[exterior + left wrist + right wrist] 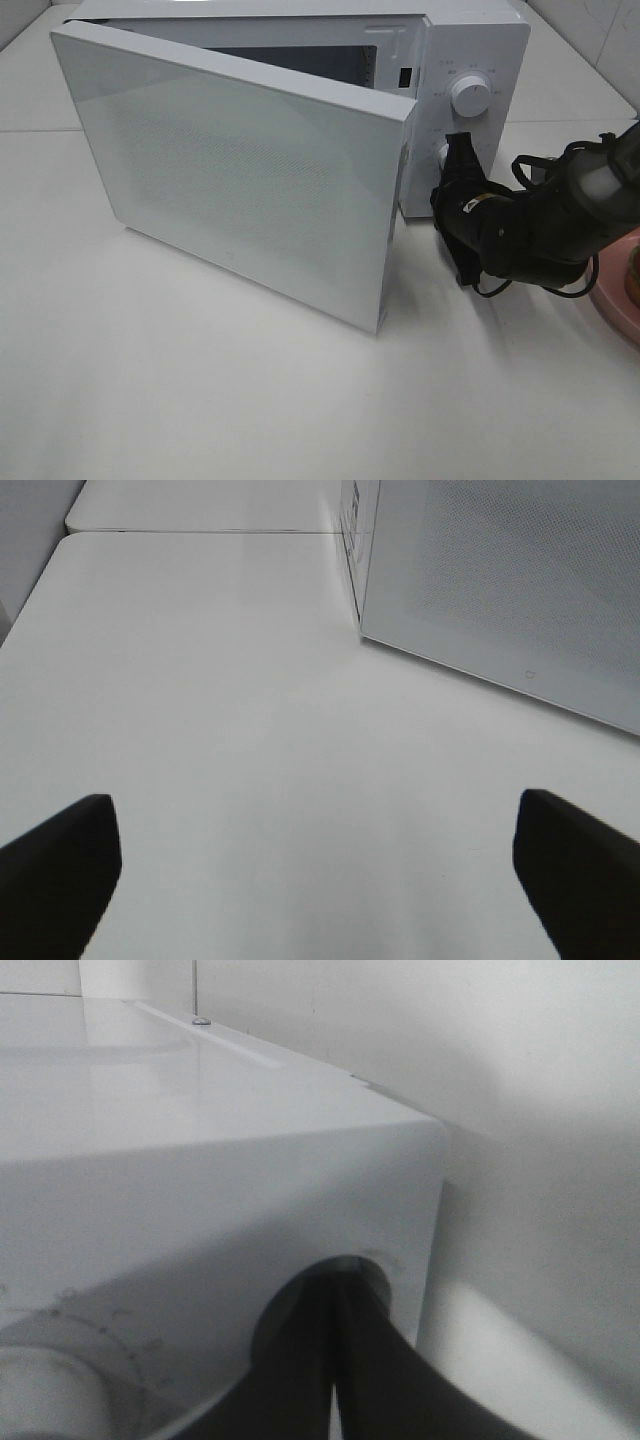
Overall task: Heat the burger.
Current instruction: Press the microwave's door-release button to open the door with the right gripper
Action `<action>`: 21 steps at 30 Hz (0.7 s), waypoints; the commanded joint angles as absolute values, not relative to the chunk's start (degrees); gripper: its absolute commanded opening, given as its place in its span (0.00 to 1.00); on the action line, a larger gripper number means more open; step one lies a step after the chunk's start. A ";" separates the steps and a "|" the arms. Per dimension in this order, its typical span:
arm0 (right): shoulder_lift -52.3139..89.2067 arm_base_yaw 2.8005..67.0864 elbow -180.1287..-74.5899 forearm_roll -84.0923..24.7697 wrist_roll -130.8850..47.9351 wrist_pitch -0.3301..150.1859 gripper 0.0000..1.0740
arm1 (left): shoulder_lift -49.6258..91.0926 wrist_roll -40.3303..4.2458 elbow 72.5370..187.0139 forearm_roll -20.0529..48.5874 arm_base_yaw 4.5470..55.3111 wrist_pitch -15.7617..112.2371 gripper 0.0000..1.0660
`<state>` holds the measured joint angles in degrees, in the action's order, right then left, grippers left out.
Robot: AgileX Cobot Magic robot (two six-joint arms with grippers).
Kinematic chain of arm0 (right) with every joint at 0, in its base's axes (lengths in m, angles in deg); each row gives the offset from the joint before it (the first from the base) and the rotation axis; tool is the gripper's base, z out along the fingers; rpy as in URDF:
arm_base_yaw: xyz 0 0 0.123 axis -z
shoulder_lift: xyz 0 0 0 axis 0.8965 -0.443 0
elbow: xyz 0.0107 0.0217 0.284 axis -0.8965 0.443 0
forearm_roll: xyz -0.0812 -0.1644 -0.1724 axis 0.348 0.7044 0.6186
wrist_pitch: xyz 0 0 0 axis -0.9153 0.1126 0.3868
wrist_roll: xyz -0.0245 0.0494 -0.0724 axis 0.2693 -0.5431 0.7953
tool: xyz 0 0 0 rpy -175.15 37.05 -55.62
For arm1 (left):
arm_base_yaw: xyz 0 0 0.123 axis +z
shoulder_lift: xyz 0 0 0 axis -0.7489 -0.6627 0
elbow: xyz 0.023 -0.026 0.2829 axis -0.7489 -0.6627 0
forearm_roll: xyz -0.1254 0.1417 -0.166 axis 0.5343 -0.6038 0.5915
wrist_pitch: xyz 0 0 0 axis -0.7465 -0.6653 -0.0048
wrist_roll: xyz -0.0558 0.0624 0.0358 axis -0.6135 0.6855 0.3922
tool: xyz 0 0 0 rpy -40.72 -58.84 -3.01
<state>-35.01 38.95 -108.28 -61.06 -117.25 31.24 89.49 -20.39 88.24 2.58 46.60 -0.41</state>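
Ext high: bright, even, diffuse light from above, no hard glare. Whites of microwave (480, 40) and worktop (200, 400) nr washed out, low contrast. Soft shadow on worktop under open door (240, 170) and below right arm (540, 230). Door mesh only faintly visible. Pic soft overall; pink plate (612, 300) at frame edge blurry.

L wrist: v. bright, worktop close to blown out. Left tool (316, 808) fingers (60, 870) black, no detail, edges out of focus.

R wrist: dimmer, grey cast. Microwave body v. close, soft focus, sheen on its top. Right tool (335, 1300) a dark blur. Broad soft shadow on pale surface beside microwave.
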 commanded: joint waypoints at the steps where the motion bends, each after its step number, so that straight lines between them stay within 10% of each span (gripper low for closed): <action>1: -34.09 40.10 -112.52 -58.77 -116.73 20.81 0.00 | 90.41 -20.28 88.12 2.98 46.60 0.05 0.94; 21: -30.54 40.04 -107.94 -58.42 -116.90 27.80 0.00 | 90.41 -20.28 88.12 2.98 46.60 0.05 0.94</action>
<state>-32.60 39.64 -107.08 -59.97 -117.42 33.65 89.49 -20.39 88.24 2.58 46.60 -0.41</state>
